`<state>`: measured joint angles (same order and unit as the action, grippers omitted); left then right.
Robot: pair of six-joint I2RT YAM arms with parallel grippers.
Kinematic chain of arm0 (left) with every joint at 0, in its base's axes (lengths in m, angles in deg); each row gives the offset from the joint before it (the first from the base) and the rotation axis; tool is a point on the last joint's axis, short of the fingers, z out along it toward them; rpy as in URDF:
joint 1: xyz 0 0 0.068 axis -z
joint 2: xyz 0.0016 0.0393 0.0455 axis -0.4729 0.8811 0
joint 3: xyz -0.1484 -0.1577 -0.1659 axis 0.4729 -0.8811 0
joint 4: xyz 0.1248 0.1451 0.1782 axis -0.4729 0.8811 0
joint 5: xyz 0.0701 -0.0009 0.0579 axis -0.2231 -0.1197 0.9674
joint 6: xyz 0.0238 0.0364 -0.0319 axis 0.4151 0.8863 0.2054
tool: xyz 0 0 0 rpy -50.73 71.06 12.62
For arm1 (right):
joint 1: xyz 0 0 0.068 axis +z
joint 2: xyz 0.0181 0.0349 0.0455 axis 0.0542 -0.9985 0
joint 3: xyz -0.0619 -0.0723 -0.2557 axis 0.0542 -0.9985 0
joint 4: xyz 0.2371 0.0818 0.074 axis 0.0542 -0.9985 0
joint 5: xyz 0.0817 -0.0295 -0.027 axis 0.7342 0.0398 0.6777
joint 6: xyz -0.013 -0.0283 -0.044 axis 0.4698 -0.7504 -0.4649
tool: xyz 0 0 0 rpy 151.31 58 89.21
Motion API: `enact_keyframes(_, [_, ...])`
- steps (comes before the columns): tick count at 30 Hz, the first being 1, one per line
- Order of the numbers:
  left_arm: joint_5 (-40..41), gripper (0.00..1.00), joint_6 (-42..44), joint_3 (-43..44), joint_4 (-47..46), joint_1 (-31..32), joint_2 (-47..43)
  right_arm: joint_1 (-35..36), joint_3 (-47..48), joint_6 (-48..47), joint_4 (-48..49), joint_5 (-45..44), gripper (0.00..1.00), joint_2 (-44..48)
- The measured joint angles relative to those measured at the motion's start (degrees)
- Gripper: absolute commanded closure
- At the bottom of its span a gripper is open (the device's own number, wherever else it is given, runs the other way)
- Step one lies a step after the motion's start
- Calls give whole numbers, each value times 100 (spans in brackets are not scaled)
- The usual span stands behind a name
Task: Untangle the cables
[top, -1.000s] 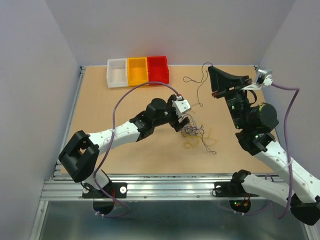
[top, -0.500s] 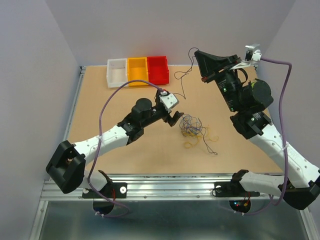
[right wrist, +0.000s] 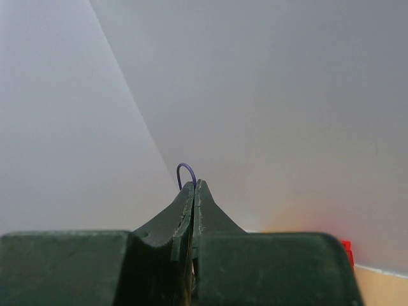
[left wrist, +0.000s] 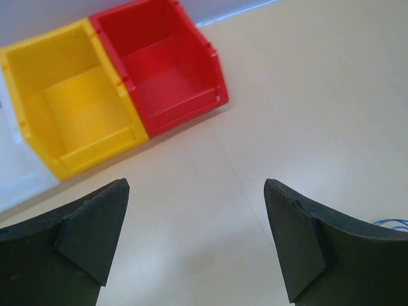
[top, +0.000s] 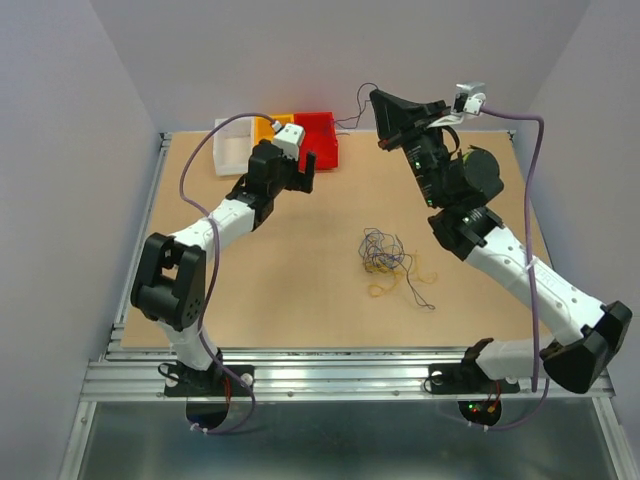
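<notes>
The left end effector point(top: 303, 172) has swung away from the cables point(top: 385, 255) and now hangs released, jaws wide, just in front of the red bin point(top: 322, 133). The right end effector point(top: 378, 100), clenched on one purple strand point(right wrist: 185, 165), has risen just right of that bin. The tangle stays on the desk point(top: 250, 290), well apart from the bin.

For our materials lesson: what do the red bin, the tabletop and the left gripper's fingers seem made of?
Red bin: likely moulded plastic, slightly glossy; uniform colour, ribbed rim. Tabletop: probably wood board, matt tan; smooth, even face. Fingers of the left gripper: perhaps matt black plastic or foam; dull, finely grainy surface.
</notes>
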<state>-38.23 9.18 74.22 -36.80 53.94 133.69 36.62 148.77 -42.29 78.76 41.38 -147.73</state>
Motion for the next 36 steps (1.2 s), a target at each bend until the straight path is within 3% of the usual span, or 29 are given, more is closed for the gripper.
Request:
enact_keyframes(5, [22,1,-297,407,348,-634,726,0,4,-254,778,-592,99,-581])
enact_keyframes(13, [450,1,-398,1753,800,-1425,2236,-4,739,-918,1919,-1598,100,-2297])
enact_keyframes(19, [719,2,-387,2780,1104,-1412,2835,-7,1145,-1228,2135,-1714,99,-2962])
enact_keyframes(25, [1049,15,-236,3963,1248,-1368,3510,-39,1373,-1427,2441,-1694,99,-3167])
enact_keyframes(36, [1220,23,-177,4470,1797,-1384,3950,-114,2833,-1554,2806,-1471,99,-4393])
